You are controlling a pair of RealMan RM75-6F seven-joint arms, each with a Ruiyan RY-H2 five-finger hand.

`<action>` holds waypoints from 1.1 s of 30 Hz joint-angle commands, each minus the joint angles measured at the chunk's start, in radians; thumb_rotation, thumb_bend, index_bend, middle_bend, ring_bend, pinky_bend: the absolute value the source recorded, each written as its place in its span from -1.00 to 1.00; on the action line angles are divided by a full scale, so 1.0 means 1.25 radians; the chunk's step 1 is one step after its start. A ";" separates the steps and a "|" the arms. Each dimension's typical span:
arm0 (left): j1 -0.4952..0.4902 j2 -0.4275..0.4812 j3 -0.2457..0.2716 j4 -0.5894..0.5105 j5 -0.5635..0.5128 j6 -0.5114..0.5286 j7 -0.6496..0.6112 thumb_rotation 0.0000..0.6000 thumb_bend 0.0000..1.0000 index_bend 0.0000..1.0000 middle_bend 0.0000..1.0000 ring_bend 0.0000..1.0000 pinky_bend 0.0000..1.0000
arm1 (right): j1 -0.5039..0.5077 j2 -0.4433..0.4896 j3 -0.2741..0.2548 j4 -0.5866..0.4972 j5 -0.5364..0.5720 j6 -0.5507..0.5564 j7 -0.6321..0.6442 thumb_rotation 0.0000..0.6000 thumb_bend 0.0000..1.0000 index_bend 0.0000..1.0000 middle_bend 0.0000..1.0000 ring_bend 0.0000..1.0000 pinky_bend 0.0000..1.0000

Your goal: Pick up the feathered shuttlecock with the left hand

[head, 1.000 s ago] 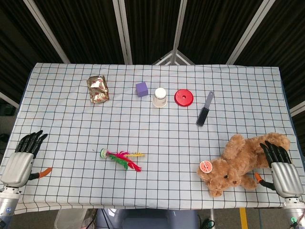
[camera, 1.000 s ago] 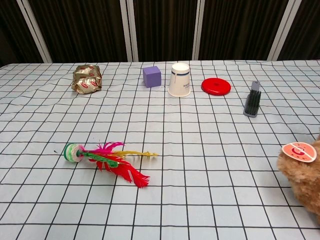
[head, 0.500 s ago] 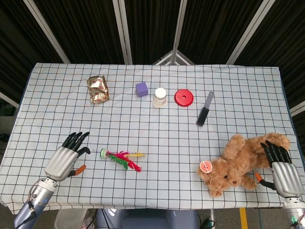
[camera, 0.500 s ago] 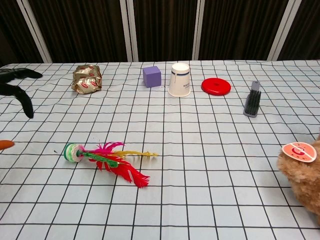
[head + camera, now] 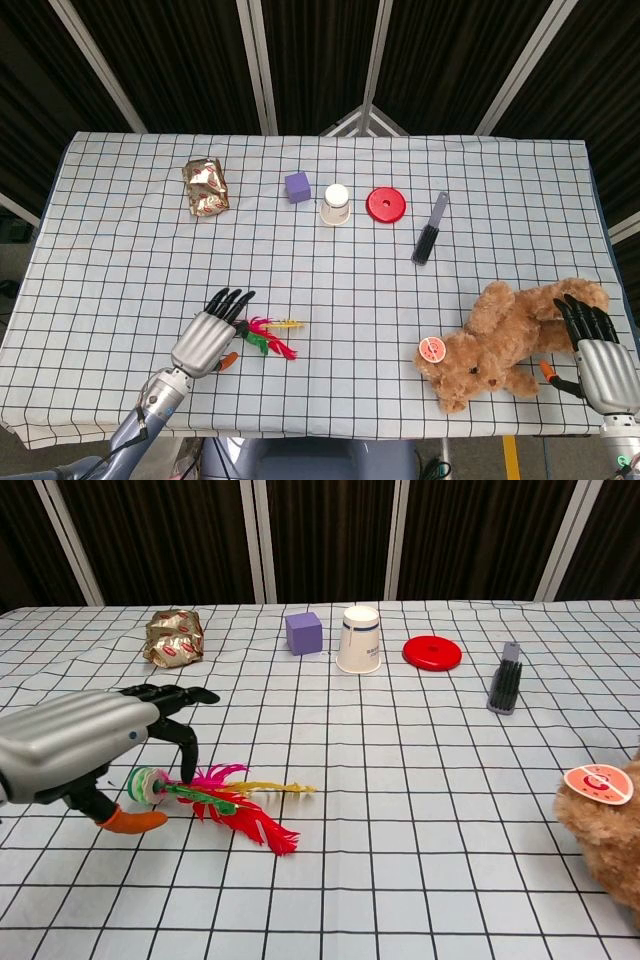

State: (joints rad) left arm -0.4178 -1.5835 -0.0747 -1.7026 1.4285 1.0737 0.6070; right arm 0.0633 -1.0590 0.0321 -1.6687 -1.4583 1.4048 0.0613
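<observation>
The feathered shuttlecock [image 5: 225, 805] lies flat on the checked cloth, its round base [image 5: 146, 783] to the left and its red, pink, green and yellow feathers [image 5: 270, 338] trailing right. My left hand [image 5: 85, 742] hovers over the base end, fingers spread and curving down toward it, holding nothing. In the head view the left hand [image 5: 209, 339] covers the base. My right hand [image 5: 594, 350] hovers open at the table's right edge beside the teddy bear.
A brown teddy bear [image 5: 500, 340] lies at the front right. Along the back stand a crumpled foil pack [image 5: 205, 186], a purple cube [image 5: 297, 186], an upturned paper cup [image 5: 335, 204], a red disc [image 5: 386, 205] and a dark brush [image 5: 430, 229].
My left hand has swept right from the table's left edge to just above the shuttlecock's base. The right hand has stayed put.
</observation>
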 commanded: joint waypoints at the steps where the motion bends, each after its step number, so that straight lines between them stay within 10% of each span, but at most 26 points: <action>1: -0.019 -0.037 -0.013 0.026 -0.023 -0.006 0.021 1.00 -0.21 -0.07 -0.97 -1.00 -1.00 | 0.000 0.001 0.000 0.000 0.001 -0.001 0.002 1.00 -0.32 -1.00 -1.00 -1.00 -1.00; 33: -0.043 -0.063 -0.012 0.042 -0.015 0.069 -0.042 1.00 0.22 0.19 -0.83 -1.00 -1.00 | 0.001 0.005 0.000 -0.004 0.003 -0.010 0.016 1.00 -0.32 -1.00 -1.00 -1.00 -1.00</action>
State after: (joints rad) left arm -0.4743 -1.6816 -0.0816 -1.6331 1.4016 1.1450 0.5684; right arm 0.0650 -1.0527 0.0319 -1.6737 -1.4549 1.3927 0.0810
